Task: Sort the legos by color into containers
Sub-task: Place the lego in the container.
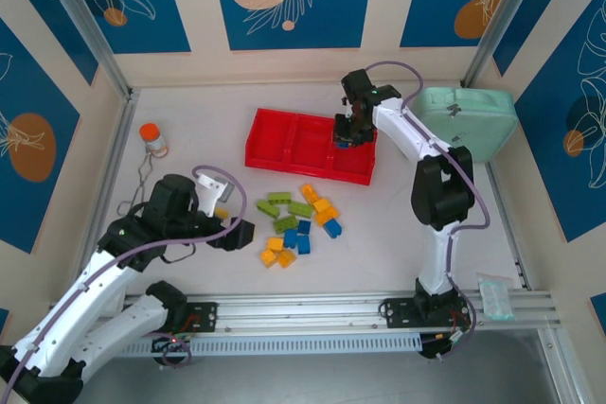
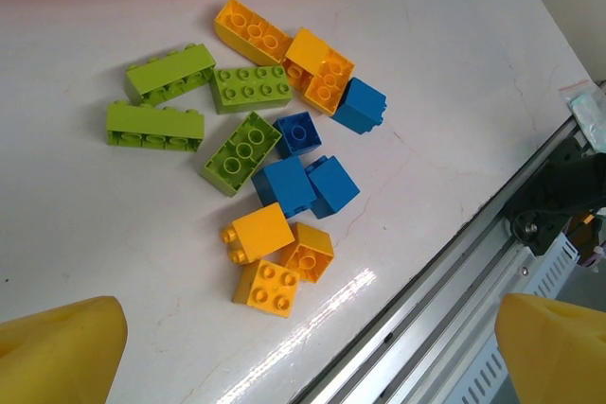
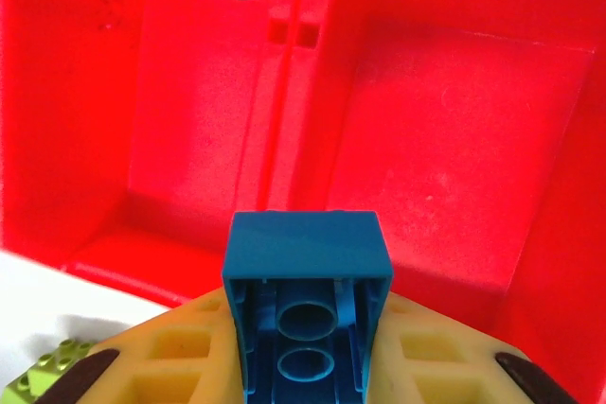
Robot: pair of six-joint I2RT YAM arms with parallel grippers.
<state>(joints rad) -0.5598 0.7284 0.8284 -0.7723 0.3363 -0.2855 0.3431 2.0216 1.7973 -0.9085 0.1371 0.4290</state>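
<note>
White tabletop, blue leaf-print wall panels, alu frame posts.

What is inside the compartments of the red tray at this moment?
The red tray shows bare red compartment floors, no bricks. The right end effector, holding a blue brick over it, hides part of the right-hand compartment.

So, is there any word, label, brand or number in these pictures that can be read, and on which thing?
No text can be read.
Loose legos: any lettering on the studs is too small to read.
Blue brick in the right gripper: no marking visible.
Orange-capped bottle: too small to tell.
Clear packet by the rail: too blurred.
</note>
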